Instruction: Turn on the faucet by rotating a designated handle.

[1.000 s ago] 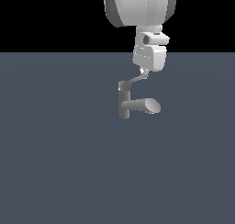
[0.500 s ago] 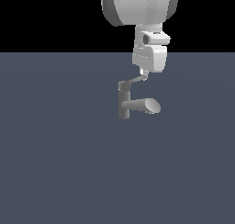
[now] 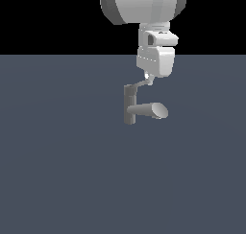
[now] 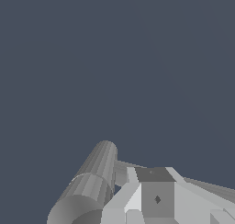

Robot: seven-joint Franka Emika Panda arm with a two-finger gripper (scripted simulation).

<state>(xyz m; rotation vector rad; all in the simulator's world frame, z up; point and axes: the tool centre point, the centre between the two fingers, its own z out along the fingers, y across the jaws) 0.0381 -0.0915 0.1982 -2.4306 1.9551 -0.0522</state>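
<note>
The arm hangs over the faucet (image 3: 130,105), which stands mid-floor with its thick spout (image 3: 153,110) pointing to the exterior view's right. The gripper (image 3: 148,79) sits at the far tip of the thin handle (image 3: 139,84), apparently touching it; whether its jaws are parted or closed cannot be told. Approach looks done, while the turning itself seems barely begun.

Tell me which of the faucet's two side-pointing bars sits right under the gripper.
The handle, the thin flat lever off the column's top, its outer end at the gripper. The thick slant-cut spout projects lower down.
</note>
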